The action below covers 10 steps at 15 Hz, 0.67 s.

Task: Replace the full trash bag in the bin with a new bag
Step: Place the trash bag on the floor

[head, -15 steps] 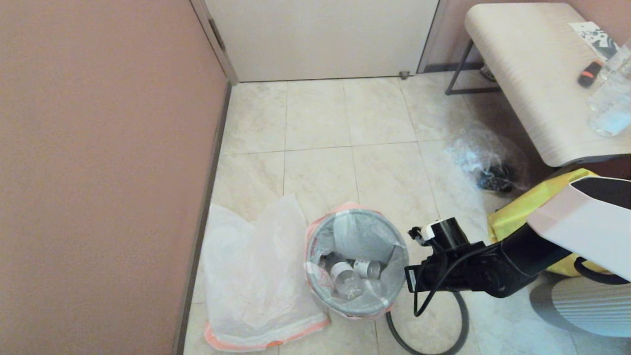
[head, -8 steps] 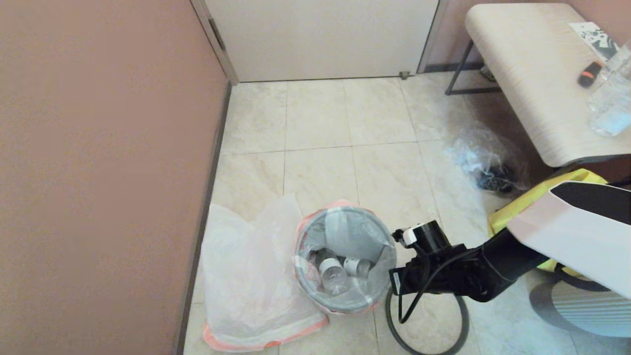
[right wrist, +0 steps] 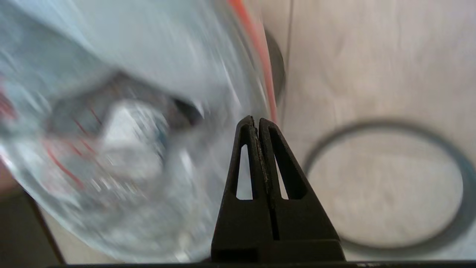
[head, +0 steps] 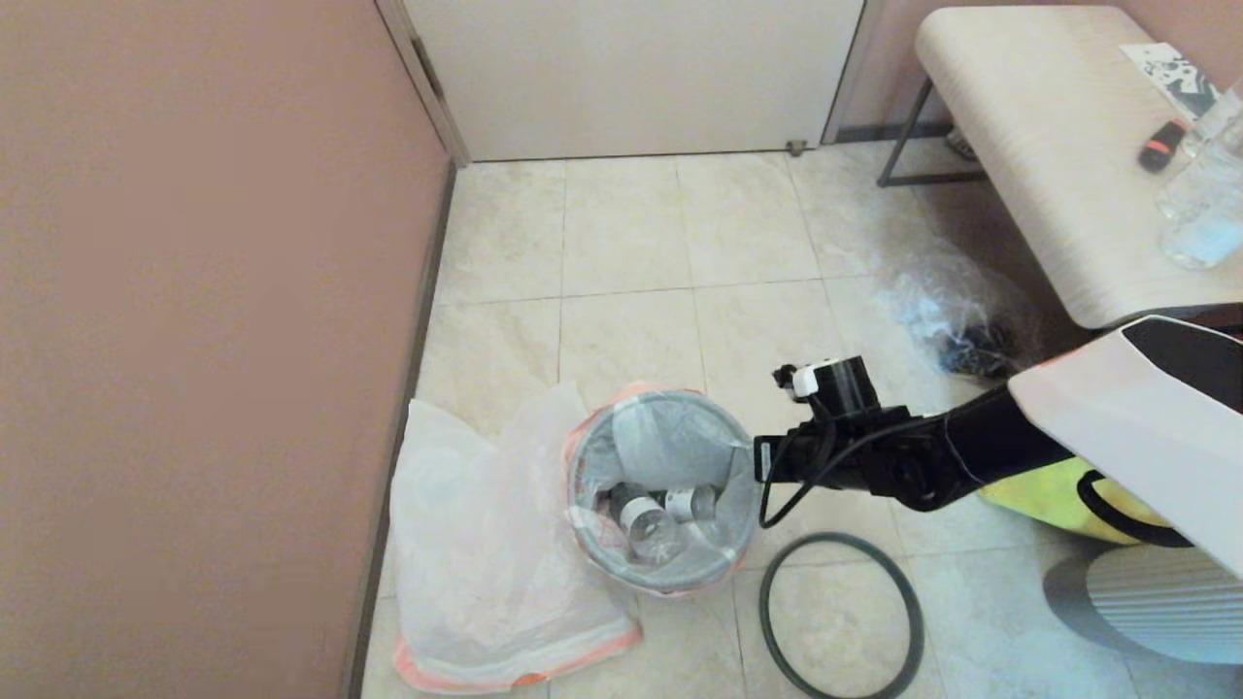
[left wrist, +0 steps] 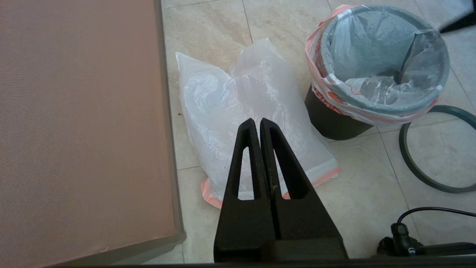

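Floor tiles ran pale from the door to the bin (head: 662,490), which stood near the pink wall; it was lined with a clear bag (head: 670,447) edged in orange, folded over the lip, with plastic bottles (head: 649,517) lying inside; the bin's dark hoop (head: 841,615) lay flat on the floor just beside it, on the robot's right; a second clear bag (head: 490,553) with an orange hem lay slumped against the bin's other side, by the wall. The right gripper (right wrist: 256,123) hung at the bin's rim on the hoop side, its fingers pressed together with nothing between them; whether the tips touched the liner I could not tell. The left gripper (left wrist: 256,124) hovered over the slumped bag, fingers closed and empty, apart from it. Further right a yellow bag (head: 1044,490) showed under the right arm; a crumpled clear wrapper (head: 957,316) lay by the tabletop (head: 1049,146), which carried a glass (head: 1204,209).
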{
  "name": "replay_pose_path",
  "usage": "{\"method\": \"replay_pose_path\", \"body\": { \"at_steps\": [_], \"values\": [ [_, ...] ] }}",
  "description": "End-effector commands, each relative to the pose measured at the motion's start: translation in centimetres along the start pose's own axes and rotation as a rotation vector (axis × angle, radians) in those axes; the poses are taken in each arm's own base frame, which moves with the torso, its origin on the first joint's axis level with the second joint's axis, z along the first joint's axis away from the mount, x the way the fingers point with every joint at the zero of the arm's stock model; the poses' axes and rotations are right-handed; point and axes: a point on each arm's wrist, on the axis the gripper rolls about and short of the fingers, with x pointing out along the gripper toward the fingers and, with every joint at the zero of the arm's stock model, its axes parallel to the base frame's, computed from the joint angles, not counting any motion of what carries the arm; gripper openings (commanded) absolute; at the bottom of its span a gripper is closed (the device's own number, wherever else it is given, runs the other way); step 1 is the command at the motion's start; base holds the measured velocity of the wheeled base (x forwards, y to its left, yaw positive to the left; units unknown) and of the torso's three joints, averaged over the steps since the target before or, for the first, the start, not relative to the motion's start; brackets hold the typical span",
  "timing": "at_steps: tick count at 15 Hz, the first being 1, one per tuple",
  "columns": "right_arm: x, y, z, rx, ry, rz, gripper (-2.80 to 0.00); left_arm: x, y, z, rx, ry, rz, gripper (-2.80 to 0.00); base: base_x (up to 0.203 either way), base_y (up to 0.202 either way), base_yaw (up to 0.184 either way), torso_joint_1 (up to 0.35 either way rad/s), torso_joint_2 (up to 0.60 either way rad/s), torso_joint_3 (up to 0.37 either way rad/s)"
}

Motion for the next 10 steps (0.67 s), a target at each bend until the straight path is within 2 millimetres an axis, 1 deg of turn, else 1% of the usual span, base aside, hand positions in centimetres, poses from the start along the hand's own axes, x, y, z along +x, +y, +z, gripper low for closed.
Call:
{"method": "replay_pose_path", "body": {
  "at_steps": [1, 2, 4, 8, 9, 10],
  "values": [
    [0.4, 0.2, 1.5, 0.007, -0.006, -0.006, -2.8, 0.0, 0.0, 0.0, 0.001, -0.001, 0.0, -2.8, 0.0, 0.0, 0.0, 0.0, 0.0, 0.0],
    [0.1, -0.2, 1.5, 0.023, 0.014, -0.025, -2.8, 0.0, 0.0, 0.0, 0.001, -0.001, 0.0, -2.8, 0.0, 0.0, 0.0, 0.0, 0.0, 0.0],
    [-1.2, -1.4, 0.6, 0.091, 0.077, -0.082, -2.8, 0.0, 0.0, 0.0, 0.001, -0.001, 0.0, -2.8, 0.0, 0.0, 0.0, 0.0, 0.0, 0.0],
    [-3.2, -4.2, -2.6, 0.235, 0.186, -0.174, -2.8, 0.0, 0.0, 0.0, 0.001, -0.001, 0.0, -2.8, 0.0, 0.0, 0.0, 0.0, 0.0, 0.0],
    [-3.1, -4.6, -3.3, 0.289, 0.193, -0.186, -2.8, 0.0, 0.0, 0.0, 0.001, -0.001, 0.0, -2.8, 0.0, 0.0, 0.0, 0.0, 0.0, 0.0],
    [-2.4, -4.8, -3.9, 0.33, 0.179, -0.172, -2.8, 0.0, 0.0, 0.0, 0.001, -0.001, 0.0, -2.8, 0.0, 0.0, 0.0, 0.0, 0.0, 0.0]
  ]
}}
